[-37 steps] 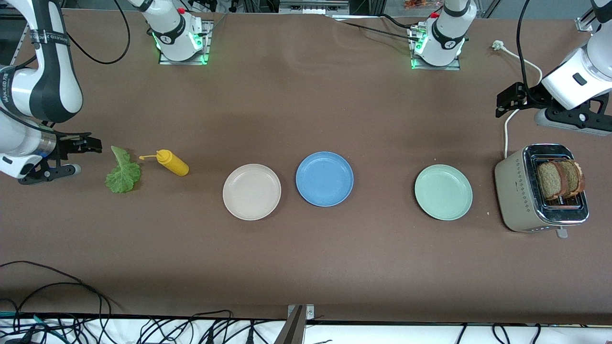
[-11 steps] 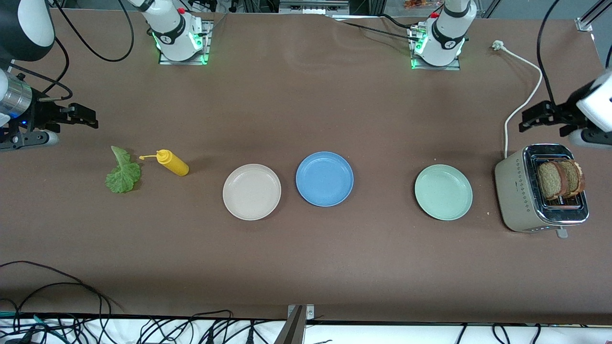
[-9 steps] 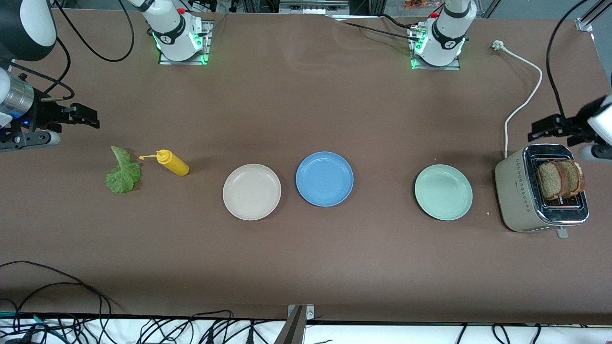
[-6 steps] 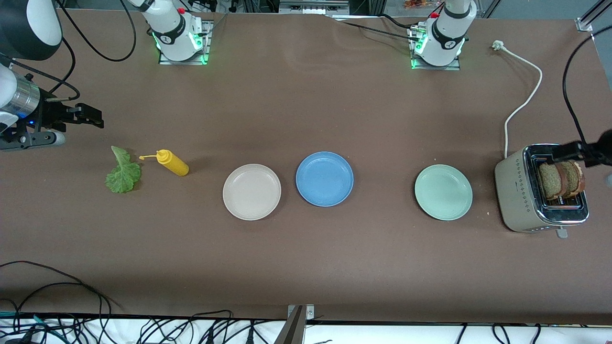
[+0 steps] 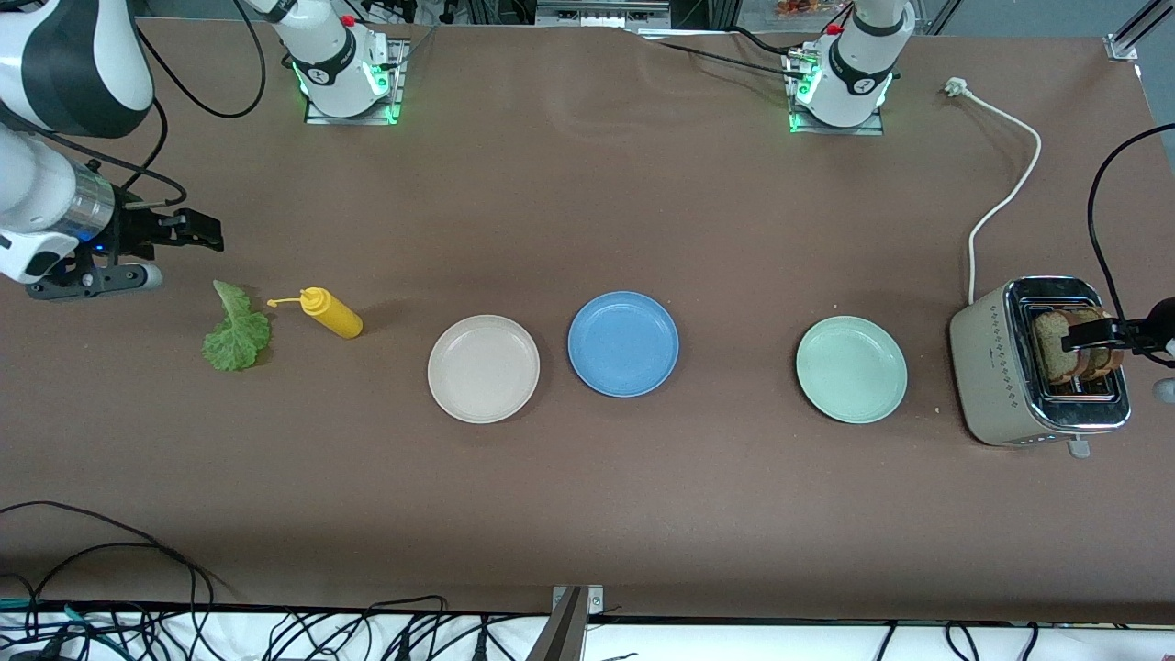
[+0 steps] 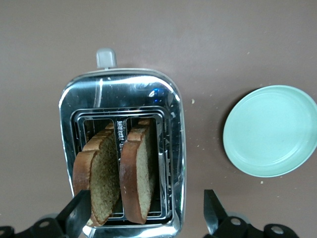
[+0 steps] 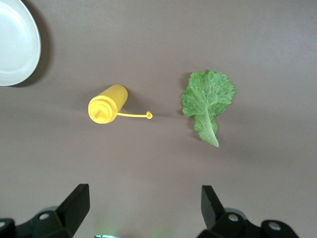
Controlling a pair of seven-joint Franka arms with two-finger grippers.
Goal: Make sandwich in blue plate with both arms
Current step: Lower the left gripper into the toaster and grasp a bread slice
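Blue plate (image 5: 622, 343) bare, sandwich parts not yet gathered

The blue plate sits mid-worktop between a cream plate (image 5: 483, 368) and a mint plate (image 5: 851, 369), with nothing on it. Both bread slices (image 6: 116, 178) stand in the toaster (image 5: 996, 367) at the left arm's end; the lettuce leaf (image 5: 236, 330) lies flat beside a yellow squeeze bottle (image 5: 330, 312) at the right arm's end. The left gripper (image 6: 143, 218) hangs wide open over the toaster slots, holding nothing. The right gripper (image 7: 143, 210) hovers open and empty near the leaf. Judged so, every step remains: lifting bread, lettuce, stacking.
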